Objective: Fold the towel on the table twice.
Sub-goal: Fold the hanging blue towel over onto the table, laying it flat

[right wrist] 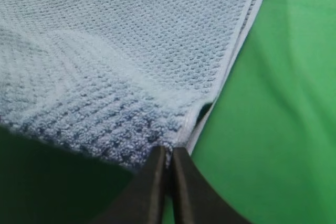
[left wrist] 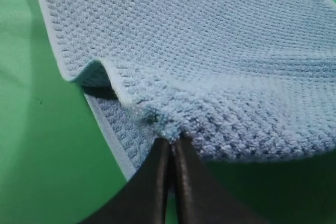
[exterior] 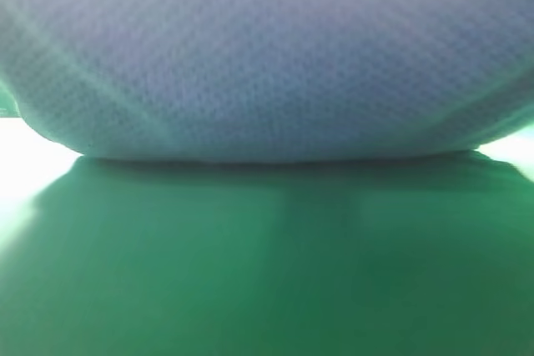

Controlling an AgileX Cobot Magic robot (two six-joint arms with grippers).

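The towel, blue-grey with a bumpy waffle weave, fills the upper half of the exterior high view, blurred and very close to the lens, its lower edge curving in a shallow arc above the green table. A dark shadow lies on the table directly under that edge, and bright patches of the surface show at far left and far right.

In the left wrist view the towel spreads away from the camera over the table. Its near edge is raised off the surface, and a second layer with a pale hemmed border shows beneath the lifted fold at left. The left gripper has its two dark fingers pressed together, pinching the towel's near edge at the fingertips.

In the right wrist view the towel again extends away from the camera, its hemmed side border running along the right, just beside bare table. Two layers are visible at that border. The right gripper is likewise closed, its fingers clamping the towel near its corner, with the fabric lifted and shadow beneath it at lower left.
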